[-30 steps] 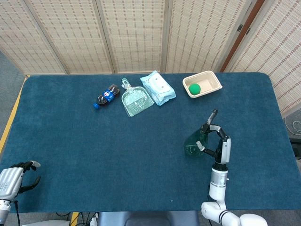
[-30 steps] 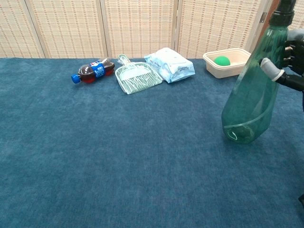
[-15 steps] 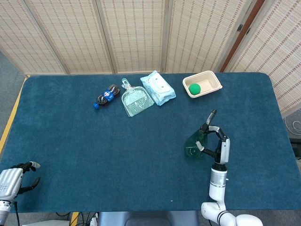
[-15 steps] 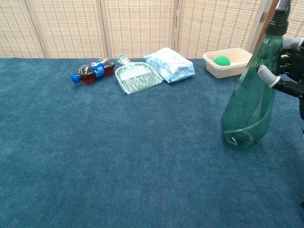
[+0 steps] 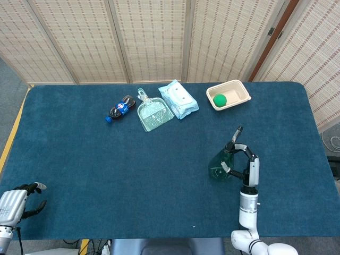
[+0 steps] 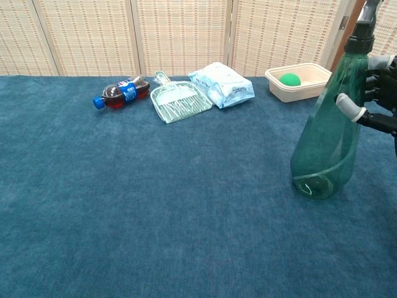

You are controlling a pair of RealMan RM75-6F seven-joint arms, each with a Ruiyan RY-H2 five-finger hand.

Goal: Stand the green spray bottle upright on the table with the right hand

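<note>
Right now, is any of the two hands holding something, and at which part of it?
Yes. The right hand grips the green spray bottle around its upper body, just below the neck. The left hand holds nothing.

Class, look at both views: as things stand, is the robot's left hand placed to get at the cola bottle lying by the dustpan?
Probably not readily. The left hand sits at the table's near left corner, while the cola bottle lies far back beside the dustpan. Nothing stands between them, only bare cloth, so the distance is the obstacle.
</note>
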